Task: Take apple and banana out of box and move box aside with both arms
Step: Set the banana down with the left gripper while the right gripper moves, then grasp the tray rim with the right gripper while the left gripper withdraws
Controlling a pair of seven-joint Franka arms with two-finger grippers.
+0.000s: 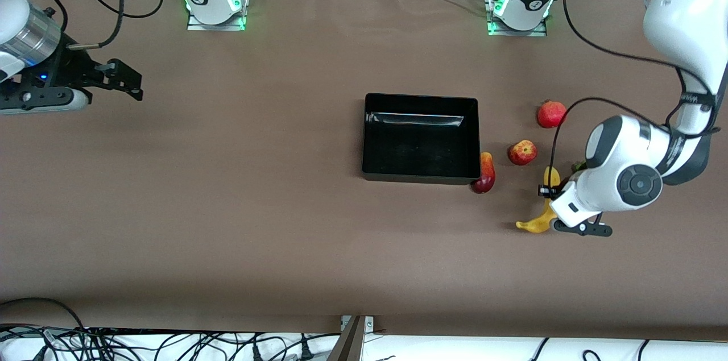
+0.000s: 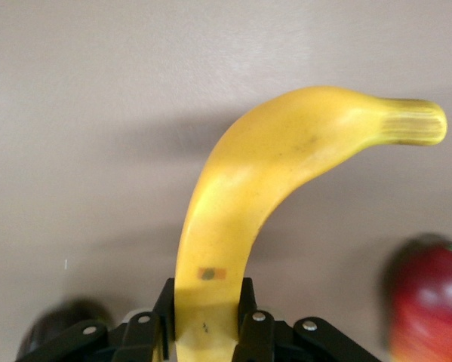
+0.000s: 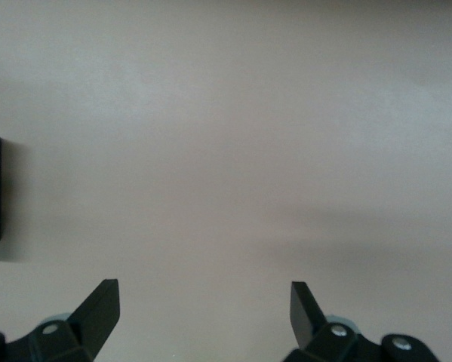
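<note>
Left arm: reaches from its base down to the table at its own end, elbow bent, wrist turned low. Left gripper (image 2: 207, 324) is clamped on one end of the banana (image 1: 539, 219); the fingers (image 2: 244, 302) press both sides of the fruit, the rest curving away over the brown table (image 1: 227, 207). The banana is lifted off the table.

Right arm: waits at its own end of the table, wrist held level above the surface. Right gripper (image 3: 204, 309) has its fingers spread wide apart, nothing between them.

Box (image 1: 421, 139): one, black, shallow, upright walls, near the middle of the table, nothing inside.

Fruits counted: five.
- Banana, one, yellow, in the left gripper.
- Mango (image 1: 485, 173), one, red-orange, touching the box's corner toward the left arm's end.
- Apple (image 1: 522, 152), one, red-yellow, between mango and banana, apart from both.
- Pomegranate (image 1: 550, 114), one, round and red, farther from the front camera than the apple.
- Dark fruit (image 1: 578, 166), one, mostly hidden by the left arm's wrist, just beside the banana.
</note>
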